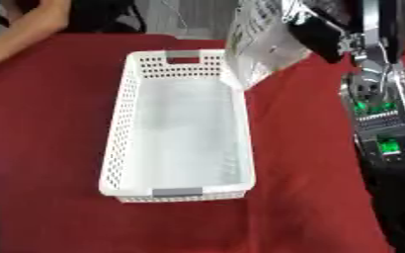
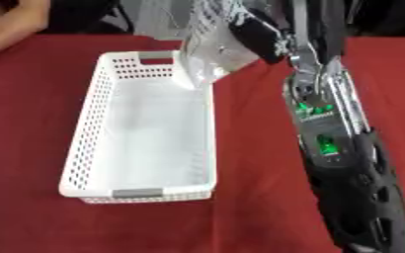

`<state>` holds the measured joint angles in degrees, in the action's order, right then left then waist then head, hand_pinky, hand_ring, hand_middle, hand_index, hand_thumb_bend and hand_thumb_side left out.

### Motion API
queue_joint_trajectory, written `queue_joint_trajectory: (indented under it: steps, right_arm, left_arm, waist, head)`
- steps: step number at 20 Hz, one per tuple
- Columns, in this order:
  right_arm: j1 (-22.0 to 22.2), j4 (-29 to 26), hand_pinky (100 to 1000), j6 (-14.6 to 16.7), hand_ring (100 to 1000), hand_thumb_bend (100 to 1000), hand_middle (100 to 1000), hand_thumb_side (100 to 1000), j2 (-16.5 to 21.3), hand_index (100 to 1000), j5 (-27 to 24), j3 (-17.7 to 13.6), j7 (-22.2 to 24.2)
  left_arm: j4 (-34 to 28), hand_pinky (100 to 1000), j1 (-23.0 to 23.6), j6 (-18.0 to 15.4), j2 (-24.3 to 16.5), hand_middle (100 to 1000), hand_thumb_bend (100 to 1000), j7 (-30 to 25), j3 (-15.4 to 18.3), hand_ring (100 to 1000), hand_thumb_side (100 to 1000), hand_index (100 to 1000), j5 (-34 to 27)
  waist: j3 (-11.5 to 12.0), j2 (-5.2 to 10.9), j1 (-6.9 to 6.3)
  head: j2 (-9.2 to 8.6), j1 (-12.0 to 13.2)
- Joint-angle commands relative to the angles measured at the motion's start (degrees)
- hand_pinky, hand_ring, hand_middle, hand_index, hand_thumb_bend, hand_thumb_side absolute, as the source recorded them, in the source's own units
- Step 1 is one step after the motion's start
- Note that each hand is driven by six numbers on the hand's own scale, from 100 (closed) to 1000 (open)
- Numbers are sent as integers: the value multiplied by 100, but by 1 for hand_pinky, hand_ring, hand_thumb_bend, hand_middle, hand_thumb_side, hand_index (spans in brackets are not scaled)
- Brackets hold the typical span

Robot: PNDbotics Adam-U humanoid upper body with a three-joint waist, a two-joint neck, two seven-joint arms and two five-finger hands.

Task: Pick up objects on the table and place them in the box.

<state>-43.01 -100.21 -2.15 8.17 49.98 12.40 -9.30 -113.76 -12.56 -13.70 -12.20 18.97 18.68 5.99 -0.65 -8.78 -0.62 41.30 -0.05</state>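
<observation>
Right hand (image 1: 320,35) high over far right corner of white perforated basket (image 1: 119,143), black fingers curled round top of silvery-white printed packet (image 1: 258,47). Packet hangs down from hand, lower edge overlapping basket's right rim near far end; whether touching rim, cannot tell. Basket stands lengthwise on red tablecloth (image 1: 42,123), inside bare, grey handle at each short end. Right forearm (image 2: 336,143) runs down right side, green lights showing. Left hand not visible.

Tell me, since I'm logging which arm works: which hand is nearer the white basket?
Right. The right hand holds a silvery packet over the white basket at its far right corner. The left hand shows in neither view.
</observation>
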Motion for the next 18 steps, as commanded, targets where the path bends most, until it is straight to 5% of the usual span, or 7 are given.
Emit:
queue_joint_trajectory:
  steps: [1,10,12,13,14,16,18]
  right_arm:
    - [-141,191,100,138,100,100,100,116,-100,244,97,145,62]
    - [42,912,100,504,105,100,137,182,-324,310,353,522,146]
    - [94,1080,100,635,219,100,224,228,-356,407,395,615,209]
    - [123,1167,100,739,285,100,280,355,-369,470,413,674,292]
    - [151,1259,100,890,404,100,409,606,-381,619,441,727,435]
    - [212,1480,100,1239,558,100,578,758,-416,771,486,817,941]
    - [255,1702,503,1622,795,160,831,872,-411,964,645,896,1714]
  left_arm:
    - [-84,605,-45,-21,-70,727,100,-33,-25,601,1000,801,-29]
    - [-84,605,-49,-22,-67,728,100,-44,-30,601,1000,799,-32]
    - [-84,605,-50,-21,-67,728,100,-46,-30,601,1000,799,-31]
    - [-84,605,-52,-20,-66,728,100,-46,-30,601,1000,799,-31]
    - [-84,605,-52,-19,-67,728,100,-46,-30,601,1000,799,-30]
    - [-84,605,-54,-18,-68,728,100,-48,-31,601,1000,799,-28]
    - [-84,605,-58,-17,-71,728,100,-50,-32,601,1000,799,-28]
  waist:
    - [10,91,-10]
    - [10,82,-8]
    - [6,79,-7]
    - [6,77,-6]
    - [4,76,-5]
    - [0,74,-6]
    - [-6,72,-6]
  head:
    - [-66,-81]
    - [-74,-81]
    - [-73,-80]
    - [-74,-78]
    - [-75,-73]
    - [-73,-68]
    - [-77,-65]
